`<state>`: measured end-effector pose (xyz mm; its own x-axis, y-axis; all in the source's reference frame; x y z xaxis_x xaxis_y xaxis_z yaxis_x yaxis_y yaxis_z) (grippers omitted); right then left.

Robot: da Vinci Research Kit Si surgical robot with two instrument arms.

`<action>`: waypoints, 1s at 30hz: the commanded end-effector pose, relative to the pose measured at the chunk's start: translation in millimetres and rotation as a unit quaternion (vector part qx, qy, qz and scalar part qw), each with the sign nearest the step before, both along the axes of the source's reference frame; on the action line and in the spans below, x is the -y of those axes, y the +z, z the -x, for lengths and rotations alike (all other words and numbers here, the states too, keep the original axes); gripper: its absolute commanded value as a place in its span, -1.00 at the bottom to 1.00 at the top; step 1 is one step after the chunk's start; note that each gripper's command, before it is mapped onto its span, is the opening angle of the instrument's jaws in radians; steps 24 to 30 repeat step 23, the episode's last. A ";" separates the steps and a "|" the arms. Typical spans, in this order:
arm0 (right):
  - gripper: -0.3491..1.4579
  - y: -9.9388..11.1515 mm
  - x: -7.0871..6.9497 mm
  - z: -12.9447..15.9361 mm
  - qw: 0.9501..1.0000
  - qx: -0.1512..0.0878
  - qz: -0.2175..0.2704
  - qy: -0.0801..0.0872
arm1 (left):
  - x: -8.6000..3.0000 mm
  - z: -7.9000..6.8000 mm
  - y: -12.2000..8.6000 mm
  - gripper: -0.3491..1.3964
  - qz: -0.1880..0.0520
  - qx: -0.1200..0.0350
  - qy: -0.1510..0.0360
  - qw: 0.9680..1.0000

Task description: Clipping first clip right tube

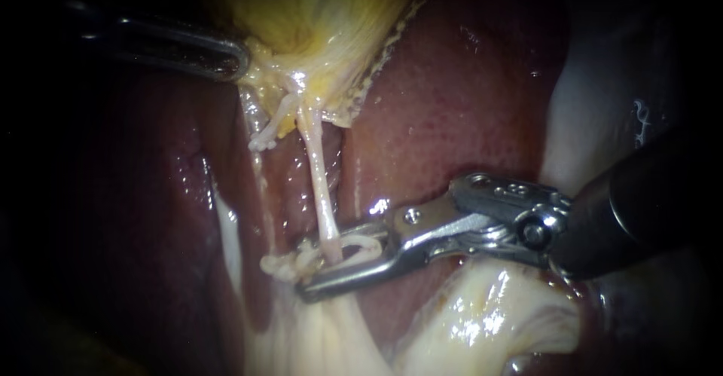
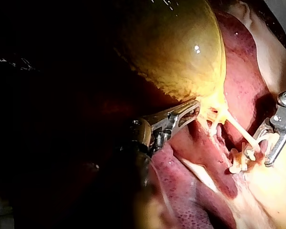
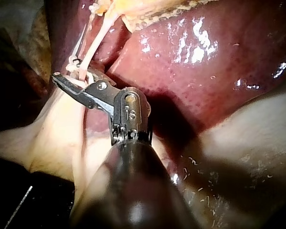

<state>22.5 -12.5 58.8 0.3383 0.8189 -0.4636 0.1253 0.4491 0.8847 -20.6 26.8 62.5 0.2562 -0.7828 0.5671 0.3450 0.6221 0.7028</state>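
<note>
Your right instrument has its claw spread astride the right tube, with the tube between the jaws, probably set square across it for the clip. The tube rises taut toward 12 o'clock to the gallbladder. At 10 o'clock, your left instrument's claw appears to pinch the gallbladder, which would stretch the tube.

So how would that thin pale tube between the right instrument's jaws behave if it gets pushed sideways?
Probably floppy: the tube looks straight only because it is stretched between the gallbladder and the tissue below. Likely slippery, given its wet sheen. So thin that it may tear, so the right instrument, jaws open around it, should close gently.
</note>
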 end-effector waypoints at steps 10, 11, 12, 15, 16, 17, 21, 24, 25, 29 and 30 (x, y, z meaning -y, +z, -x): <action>-1.00 0.0 0.0 0.0 1.000 0.005 -0.020 -0.004 | 0.0 0.0 0.0 -1.00 0.000 0.000 0.000 1.000; -1.00 0.0 0.0 0.0 1.000 0.005 -0.021 -0.006 | 0.0 0.0 0.0 -1.00 0.000 0.000 0.000 1.000; -1.00 0.0 0.0 0.0 1.000 0.004 -0.021 -0.006 | 0.0 0.0 0.0 -1.00 0.000 0.000 0.000 1.000; -1.00 0.1 -0.1 0.0 1.000 0.004 -0.021 -0.007 | 0.0 0.0 0.0 -1.00 0.000 0.000 0.000 1.000; -1.00 0.1 -0.1 0.0 1.000 0.004 -0.021 -0.007 | 0.0 0.0 0.0 -1.00 0.000 0.000 0.000 1.000; -1.00 0.2 -0.1 0.1 1.000 0.004 -0.020 -0.007 | 0.0 0.0 0.0 -1.00 0.000 0.000 0.000 1.000; -1.00 0.5 -0.2 0.2 1.000 0.004 -0.020 -0.007 | 0.0 0.0 0.0 -1.00 0.000 0.000 0.000 1.000; -1.00 0.8 -0.3 0.3 1.000 0.007 -0.019 -0.008 | 0.0 0.0 0.0 -1.00 0.000 0.000 0.000 1.000; -1.00 0.8 -0.3 0.3 1.000 0.007 -0.019 -0.008 | 0.0 0.0 0.0 -1.00 0.000 0.000 0.000 1.000; -1.00 0.8 -0.3 0.3 1.000 0.007 -0.019 -0.008 | 0.0 0.0 0.0 -1.00 0.000 0.000 0.000 1.000; -1.00 0.8 -0.3 0.3 1.000 0.007 -0.019 -0.008 | 0.0 0.0 0.0 -1.00 0.000 0.000 0.000 1.000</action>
